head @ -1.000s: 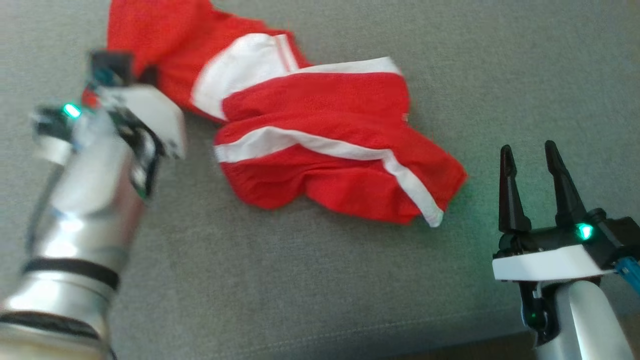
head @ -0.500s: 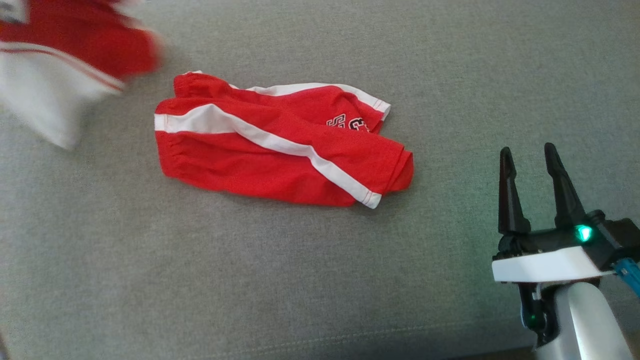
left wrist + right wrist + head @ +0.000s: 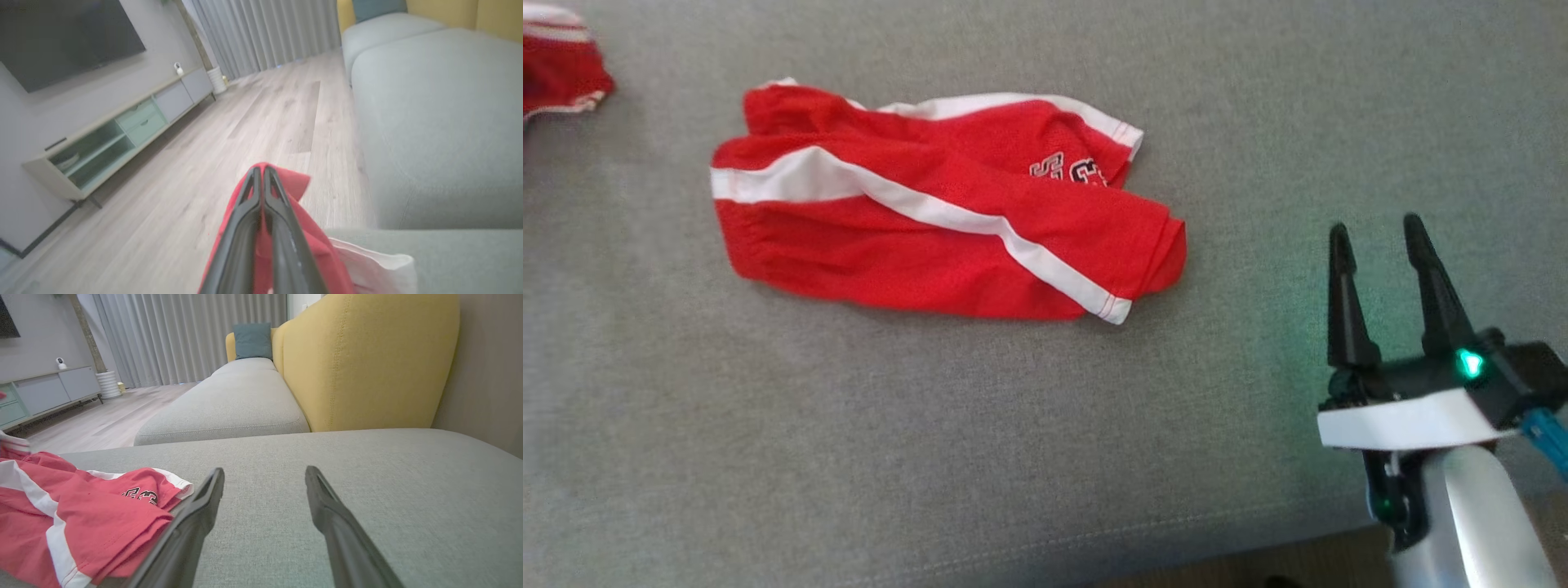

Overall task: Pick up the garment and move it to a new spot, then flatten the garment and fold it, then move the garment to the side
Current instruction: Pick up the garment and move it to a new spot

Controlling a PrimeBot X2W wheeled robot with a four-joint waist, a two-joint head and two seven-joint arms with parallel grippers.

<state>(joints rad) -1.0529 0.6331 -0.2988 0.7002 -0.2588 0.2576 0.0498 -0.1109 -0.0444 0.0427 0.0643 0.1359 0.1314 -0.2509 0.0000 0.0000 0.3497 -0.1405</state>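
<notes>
My left gripper (image 3: pixel 261 171) is shut on the garment (image 3: pixel 316 245), a red cloth with a white part, and holds it in the air beside the sofa, over the wooden floor. A corner of that garment (image 3: pixel 560 73) shows at the head view's top left edge. A second red garment (image 3: pixel 915 220) with a white stripe and printed letters lies crumpled on the grey seat; it also appears in the right wrist view (image 3: pixel 81 522). My right gripper (image 3: pixel 1376 237) hovers open to its right, nothing between its fingers (image 3: pixel 263 473).
The grey sofa seat (image 3: pixel 1013 449) stretches wide around the lying garment, with its front edge (image 3: pixel 1258 555) at the bottom right. A yellow backrest (image 3: pixel 359 359) rises behind. A wooden floor (image 3: pixel 245 114) and a low TV cabinet (image 3: pixel 114 134) lie off the seat's left side.
My left arm has carried the red and white garment up and off to the left, uncovering the striped red garment beneath. The head camera has shifted a little. The right gripper has stayed open.
</notes>
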